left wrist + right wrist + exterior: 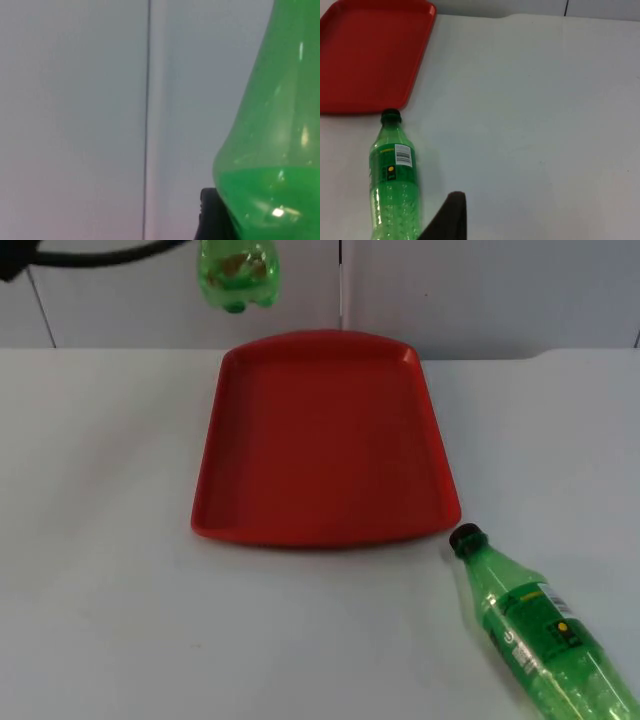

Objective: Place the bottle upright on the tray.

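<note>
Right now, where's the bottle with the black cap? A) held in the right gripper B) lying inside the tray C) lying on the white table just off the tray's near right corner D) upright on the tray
C: the capped bottle lies on its side on the table, cap toward the red tray but off it.

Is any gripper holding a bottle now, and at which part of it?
A green bottle hangs raised beyond the red tray, apparently on the left arm; the place of hold cannot be told.

Bare tray [325, 440], lying bottle [535, 630] (beside corner)
</note>
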{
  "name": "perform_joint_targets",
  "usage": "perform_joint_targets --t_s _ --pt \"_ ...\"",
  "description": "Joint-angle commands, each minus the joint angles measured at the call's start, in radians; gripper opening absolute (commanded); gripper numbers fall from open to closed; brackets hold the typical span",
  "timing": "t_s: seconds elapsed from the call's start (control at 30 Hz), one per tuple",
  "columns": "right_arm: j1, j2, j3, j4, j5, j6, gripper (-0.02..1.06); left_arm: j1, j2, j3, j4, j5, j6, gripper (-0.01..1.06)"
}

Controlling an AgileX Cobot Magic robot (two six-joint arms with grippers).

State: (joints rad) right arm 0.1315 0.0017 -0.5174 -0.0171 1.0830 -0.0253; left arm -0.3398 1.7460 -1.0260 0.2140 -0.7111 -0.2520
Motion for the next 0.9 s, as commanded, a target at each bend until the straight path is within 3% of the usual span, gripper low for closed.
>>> perform_joint_targets --t_s 0.0,0.13,0.37,0.47,0.87 --pt "-0.008 -0.002 0.002 -0.001 -0.006 -0.009 1.05 0.003 0.050 -0.037 0.008 -0.044 0.041 0.00" --pt "-0.008 -0.002 0.002 -0.001 -0.006 -0.009 1.05 0.003 0.174 -0.115 -0.001 -0.118 0.056 0.00" --pt "-0.008 -0.002 0.002 -0.001 -0.006 -0.009 1.05 0.025 0.355 -0.250 -0.039 -0.145 0.061 0.00" --pt "-0.008 -0.002 0.002 -0.001 -0.006 -0.009 1.05 0.066 0.494 -0.350 -0.017 -0.237 0.070 0.00" --pt "-0.008 -0.002 0.002 -0.001 -0.006 -0.009 1.05 0.091 0.759 -0.579 0.120 -0.245 0.068 0.00"
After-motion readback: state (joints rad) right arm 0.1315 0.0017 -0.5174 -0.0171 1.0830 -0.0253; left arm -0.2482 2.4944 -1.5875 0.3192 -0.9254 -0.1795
